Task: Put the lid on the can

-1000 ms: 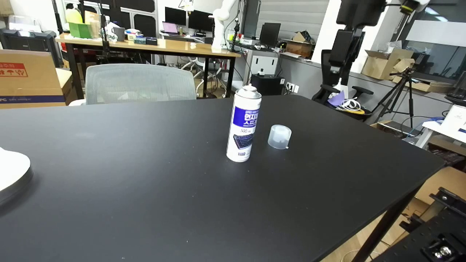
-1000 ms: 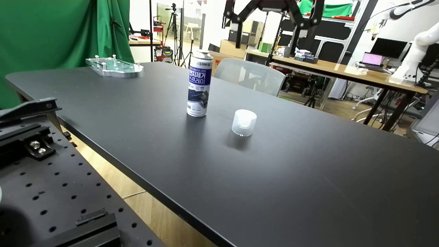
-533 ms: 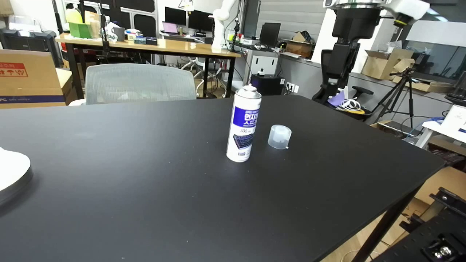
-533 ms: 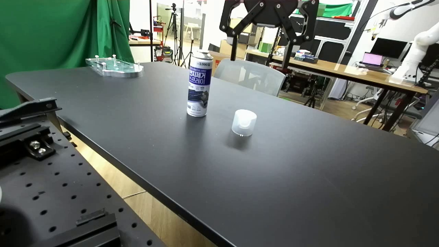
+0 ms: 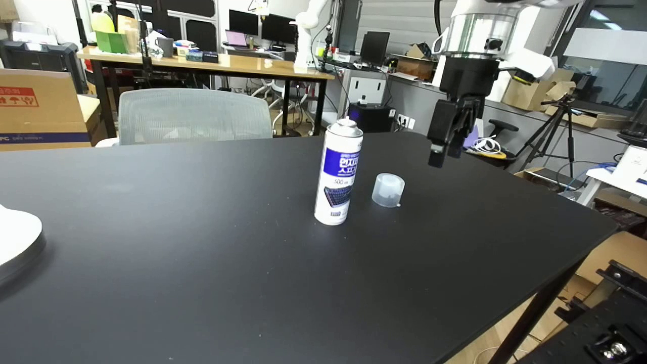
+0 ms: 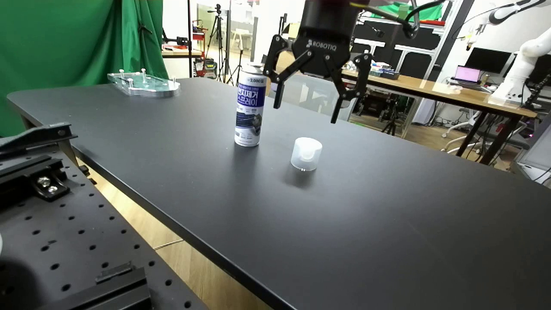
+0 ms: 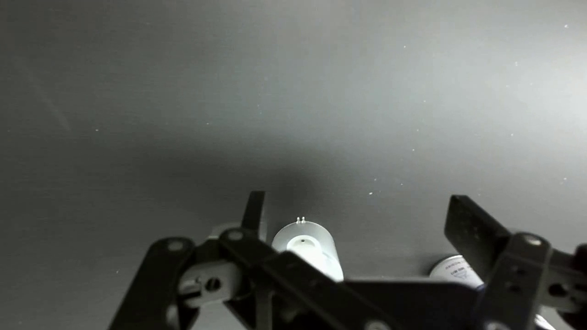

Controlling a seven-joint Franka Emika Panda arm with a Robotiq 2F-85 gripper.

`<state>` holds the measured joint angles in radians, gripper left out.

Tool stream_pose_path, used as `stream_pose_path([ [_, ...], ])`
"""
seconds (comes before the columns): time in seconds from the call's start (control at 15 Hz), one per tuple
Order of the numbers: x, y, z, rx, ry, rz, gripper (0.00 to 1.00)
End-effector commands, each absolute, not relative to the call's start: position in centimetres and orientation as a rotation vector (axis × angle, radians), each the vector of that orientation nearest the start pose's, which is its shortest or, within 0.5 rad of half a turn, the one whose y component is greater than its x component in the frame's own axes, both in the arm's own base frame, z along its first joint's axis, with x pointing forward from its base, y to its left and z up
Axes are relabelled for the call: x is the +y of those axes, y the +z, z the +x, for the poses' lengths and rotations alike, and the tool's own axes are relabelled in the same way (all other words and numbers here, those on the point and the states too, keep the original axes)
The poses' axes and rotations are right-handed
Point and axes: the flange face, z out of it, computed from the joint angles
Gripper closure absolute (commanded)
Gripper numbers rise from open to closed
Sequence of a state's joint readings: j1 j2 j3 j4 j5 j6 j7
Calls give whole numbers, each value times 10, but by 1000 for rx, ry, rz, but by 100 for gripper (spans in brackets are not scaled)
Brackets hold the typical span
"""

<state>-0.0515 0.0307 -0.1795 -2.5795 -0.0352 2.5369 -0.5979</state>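
The can, white with a blue label, stands upright on the black table in both exterior views. The lid, a translucent whitish cap, sits on the table a short way from the can; it also shows in an exterior view. My gripper is open and empty, above the table and higher than the lid, pointing down; it also shows in an exterior view. In the wrist view the lid shows between the fingers, nearer the left one, partly hidden by linkage. The can is mostly hidden behind the right finger.
A white-topped flat object lies at the table's edge in an exterior view. A clear plate with pegs lies at the table's far end. A mesh chair stands behind the table. A black perforated platform runs alongside the table.
My gripper has come down towards the table and moved closer to the lid and can, staying open. The lid and the can have not moved.
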Motion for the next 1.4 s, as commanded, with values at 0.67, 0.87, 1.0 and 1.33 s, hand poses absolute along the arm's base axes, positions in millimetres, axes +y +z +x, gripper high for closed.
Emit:
stream_pose_path([
  [0.67,-101,164,486,-430,50,-3116,0],
  [0.87,-96,159,502,-410,25,-3123,0],
  [1.0,-93,157,511,-411,19,-3127,0],
  [1.33,-89,151,526,-408,12,-3131,25],
])
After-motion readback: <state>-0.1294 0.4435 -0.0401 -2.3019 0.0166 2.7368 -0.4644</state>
